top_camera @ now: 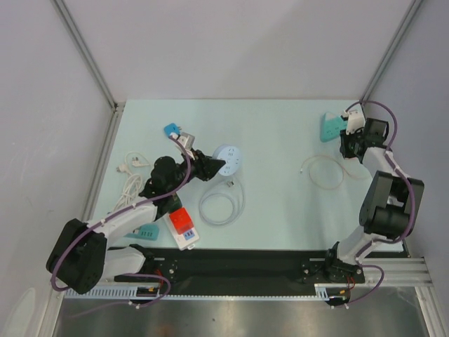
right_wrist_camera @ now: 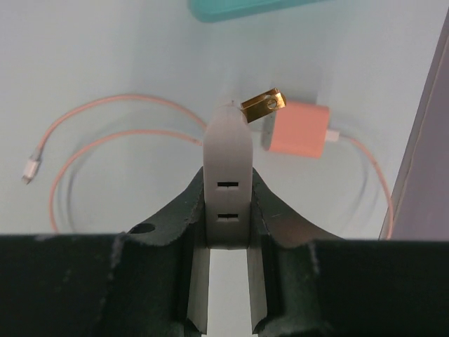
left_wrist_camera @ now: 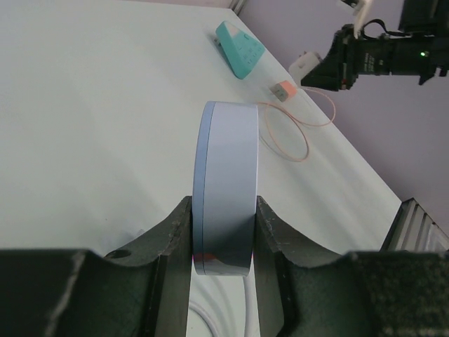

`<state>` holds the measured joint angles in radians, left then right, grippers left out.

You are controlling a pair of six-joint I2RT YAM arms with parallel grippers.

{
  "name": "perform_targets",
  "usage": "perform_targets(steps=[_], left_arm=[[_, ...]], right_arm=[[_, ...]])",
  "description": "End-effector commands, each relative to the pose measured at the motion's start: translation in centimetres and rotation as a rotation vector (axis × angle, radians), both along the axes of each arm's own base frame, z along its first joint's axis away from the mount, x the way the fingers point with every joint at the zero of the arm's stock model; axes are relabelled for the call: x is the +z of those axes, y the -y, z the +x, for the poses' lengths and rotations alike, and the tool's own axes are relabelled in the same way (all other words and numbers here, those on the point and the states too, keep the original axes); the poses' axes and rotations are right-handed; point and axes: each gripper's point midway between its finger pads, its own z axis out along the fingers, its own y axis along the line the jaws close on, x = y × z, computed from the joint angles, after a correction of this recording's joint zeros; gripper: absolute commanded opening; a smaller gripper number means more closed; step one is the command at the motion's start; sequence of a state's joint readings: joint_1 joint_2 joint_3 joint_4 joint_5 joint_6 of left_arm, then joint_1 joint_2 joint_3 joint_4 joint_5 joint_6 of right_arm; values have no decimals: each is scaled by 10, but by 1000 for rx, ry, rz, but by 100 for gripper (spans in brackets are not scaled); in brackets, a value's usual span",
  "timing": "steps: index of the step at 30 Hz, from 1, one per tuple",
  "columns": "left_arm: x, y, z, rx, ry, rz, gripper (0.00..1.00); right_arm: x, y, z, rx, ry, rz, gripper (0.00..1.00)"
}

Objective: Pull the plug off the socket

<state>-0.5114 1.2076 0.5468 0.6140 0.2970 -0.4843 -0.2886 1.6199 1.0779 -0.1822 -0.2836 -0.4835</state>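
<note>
Cables, three: pink loop [top_camera: 313, 180] mid-right, white coil [top_camera: 222, 205] centre, white cord [top_camera: 130, 175] left. Left claw [top_camera: 214, 166] clamps round socket [top_camera: 229, 160]; right claw [right_wrist_camera: 226, 210] clamps white adapter [right_wrist_camera: 226, 151], pink charger [right_wrist_camera: 298, 130] just beside.

The left arm [top_camera: 116, 223] and right arm [top_camera: 359, 244] share white links, bulky black joints and looping purple cables [top_camera: 394, 126]. The left pincer [left_wrist_camera: 222, 207] and right pincer [right_wrist_camera: 226, 181] have curved, matte black fingers [left_wrist_camera: 172, 232].
</note>
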Motion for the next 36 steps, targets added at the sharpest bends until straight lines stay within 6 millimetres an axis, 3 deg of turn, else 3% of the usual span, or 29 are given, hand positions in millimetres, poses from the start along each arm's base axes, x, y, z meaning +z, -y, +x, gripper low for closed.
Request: perform_targets(steps=[1, 4, 10, 16, 23, 29, 36], left_arm=[[38, 0, -8, -27, 104, -87, 0], [40, -3, -12, -27, 108, -93, 0], [39, -7, -18, -23, 110, -99, 0], [37, -8, -20, -24, 109, -104, 0], [33, -5, -21, -40, 88, -117, 0], [34, -5, -22, -45, 87, -120, 0], [39, -2, -18, -50, 88, -126, 0]], right_arm=[[22, 15, 39, -7, 76, -61, 6], [7, 18, 53, -28, 39, -28, 9], [-25, 21, 63, -47, -50, 10, 15], [-38, 17, 61, -37, -84, 25, 23], [-46, 17, 59, -36, -112, 29, 44], [-23, 19, 60, -42, -71, 15, 55], [45, 11, 52, -17, 72, -2, 60]])
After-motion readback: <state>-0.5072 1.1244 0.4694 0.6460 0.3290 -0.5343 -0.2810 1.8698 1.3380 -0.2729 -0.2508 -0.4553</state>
